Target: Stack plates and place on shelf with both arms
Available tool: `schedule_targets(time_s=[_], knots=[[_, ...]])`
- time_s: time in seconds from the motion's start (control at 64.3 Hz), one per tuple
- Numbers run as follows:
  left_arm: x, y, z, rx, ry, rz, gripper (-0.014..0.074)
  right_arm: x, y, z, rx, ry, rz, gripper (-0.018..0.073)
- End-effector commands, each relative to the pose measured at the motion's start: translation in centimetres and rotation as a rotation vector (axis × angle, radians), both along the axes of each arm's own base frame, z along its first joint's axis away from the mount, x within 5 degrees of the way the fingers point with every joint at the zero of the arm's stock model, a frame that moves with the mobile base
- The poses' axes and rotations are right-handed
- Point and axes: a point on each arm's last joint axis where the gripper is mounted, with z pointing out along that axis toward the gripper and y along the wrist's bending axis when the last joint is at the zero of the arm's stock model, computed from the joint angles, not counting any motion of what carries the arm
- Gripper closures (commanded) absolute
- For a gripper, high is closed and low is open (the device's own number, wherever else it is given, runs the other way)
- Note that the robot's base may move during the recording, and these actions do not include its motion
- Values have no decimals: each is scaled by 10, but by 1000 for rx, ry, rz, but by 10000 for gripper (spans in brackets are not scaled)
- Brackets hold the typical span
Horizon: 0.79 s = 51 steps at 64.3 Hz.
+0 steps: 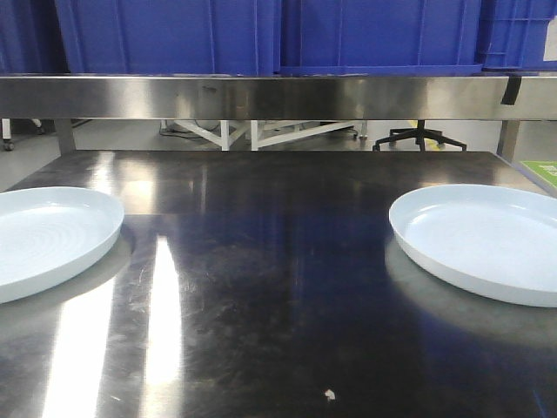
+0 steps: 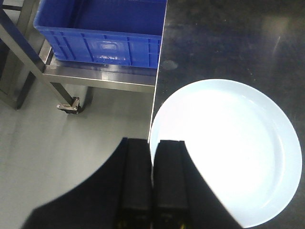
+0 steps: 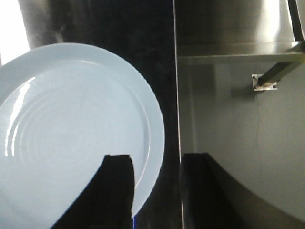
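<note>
left gripper (image 2: 152,145) pinched shut, above left plate (image 2: 228,152) rim | right gripper (image 3: 156,160) spread wide, one finger over right plate (image 3: 71,133) rim | plates well apart on steel table (image 1: 278,261) | blue crates (image 1: 261,35) on far shelf (image 1: 261,96)

The left pincer (image 2: 152,143) has its jaws close together, while the right pincer (image 3: 156,157) stands spread wide.

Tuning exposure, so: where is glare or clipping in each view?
Front view: white reflection streaks on the steel table, left side; left plate and right plate readable. Left wrist view: left plate blown out, rings lost; left tool a black silhouette. Right wrist view: right plate well exposed, rings visible; clipped patch top left; right tool dark, soft.
</note>
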Motion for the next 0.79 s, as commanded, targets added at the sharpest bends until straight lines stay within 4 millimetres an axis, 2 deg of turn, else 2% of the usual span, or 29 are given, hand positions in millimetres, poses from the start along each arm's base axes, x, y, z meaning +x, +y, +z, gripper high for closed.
schedule_targets(time_s=[0.0, 0.124, 0.326, 0.42, 0.591, 0.668, 0.777], knots=[[2, -2, 17, -16, -98, -11, 500, 9, -1, 9, -6, -37, 2, 197], [2, -2, 17, -16, -98, -11, 500, 14, -1, 3, -6, -16, 3, 197], [5, -2, 15, -15, -83, -10, 474, 16, 0, 4, -6, -44, 4, 197], [9, -3, 10, -12, -56, -10, 400, 17, 0, 4, -6, -51, 6, 197], [25, -5, -4, -4, 16, -11, 190, 18, 0, 5, -6, -69, 6, 192], [35, -5, -13, 3, 60, -11, 154, 18, 0, 6, -6, -73, 7, 192], [48, -7, -25, 12, 98, -14, 154, 18, 0, 6, -6, -74, 7, 192]])
